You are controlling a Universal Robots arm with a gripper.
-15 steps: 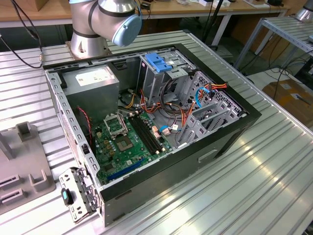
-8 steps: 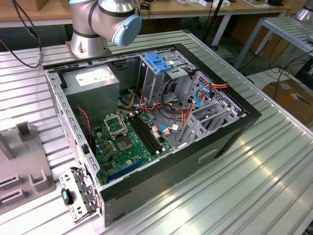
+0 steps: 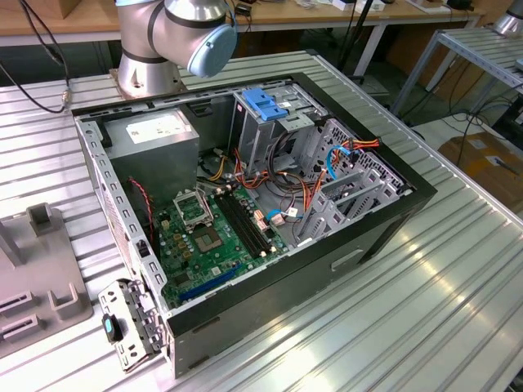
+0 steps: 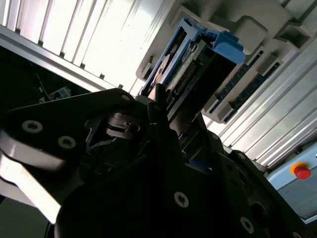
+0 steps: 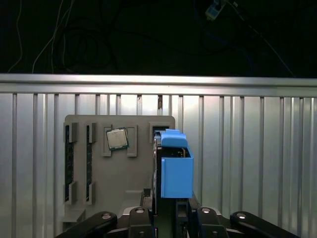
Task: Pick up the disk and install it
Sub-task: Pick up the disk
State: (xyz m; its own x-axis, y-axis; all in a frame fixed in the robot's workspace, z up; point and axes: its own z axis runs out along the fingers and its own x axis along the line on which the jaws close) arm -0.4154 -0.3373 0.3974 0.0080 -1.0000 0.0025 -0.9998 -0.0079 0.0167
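In the first wrist view I saw the disk (image 5: 176, 173) held in my gripper above a holder (image 5: 133, 198) on the table (image 5: 247, 148). A processor chip (image 5: 117, 138) lay in a pocket just beside it, with memory sticks (image 5: 69, 163) slotted beyond that. In the exterior view the open computer case (image 3: 327, 269) lay on the table, the arm's base (image 3: 147, 73) behind it and the holder at the exterior view's left.

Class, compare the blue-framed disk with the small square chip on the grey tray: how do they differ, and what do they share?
The disk is held up in the gripper; the chip lies flat. The disk is larger than the chip. The disk's frame is bright blue; the chip is silvery. Both are computer parts.
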